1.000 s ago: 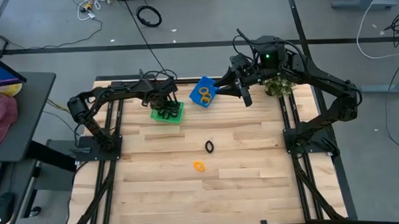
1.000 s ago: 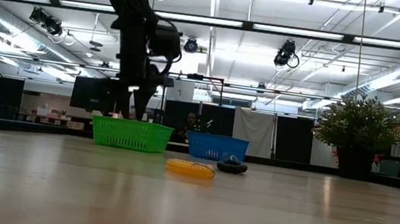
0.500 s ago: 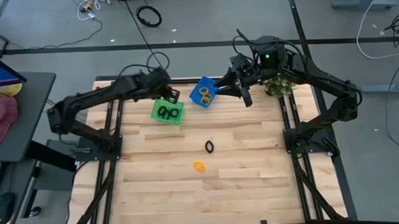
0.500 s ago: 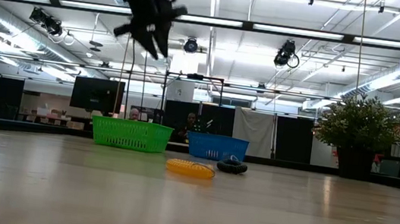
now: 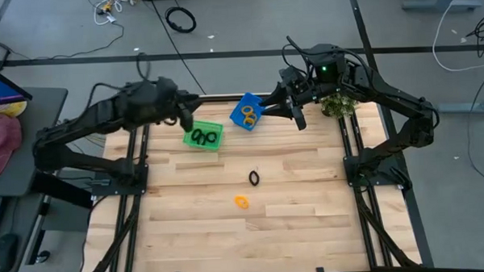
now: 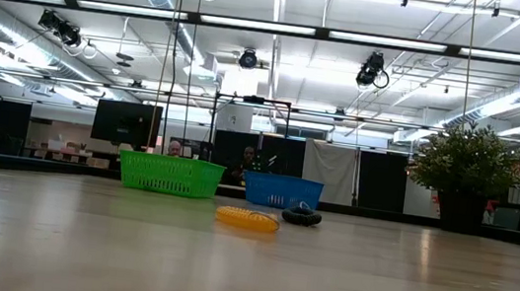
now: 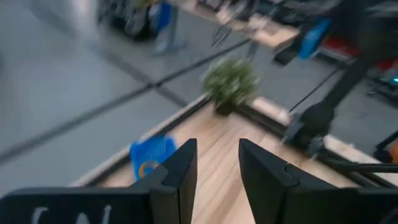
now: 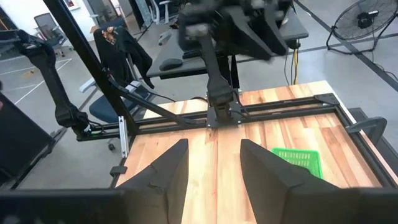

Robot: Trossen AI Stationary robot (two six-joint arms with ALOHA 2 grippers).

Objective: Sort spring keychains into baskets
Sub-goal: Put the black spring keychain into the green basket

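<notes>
The green basket (image 5: 203, 136) stands at the far left of the table and holds black spring keychains (image 5: 200, 137). The blue basket (image 5: 246, 112) stands beside it, turned at an angle, and holds orange keychains (image 5: 248, 113). One black keychain (image 5: 254, 177) and one orange keychain (image 5: 242, 202) lie on the table's middle; both also show in the low view, the black one (image 6: 301, 216) and the orange one (image 6: 247, 219). My left gripper (image 5: 184, 119) is open and empty, high up just left of the green basket. My right gripper (image 5: 299, 119) is open and empty, high up right of the blue basket.
A potted plant (image 5: 338, 106) stands at the far right corner. The arms' bases and dark frame rails (image 5: 134, 180) line the table's left and right sides. People sit in the room behind the table (image 6: 175, 147).
My left gripper has risen from the green basket and gone up out of the low view. The black keychains in the green basket now show uncovered.
</notes>
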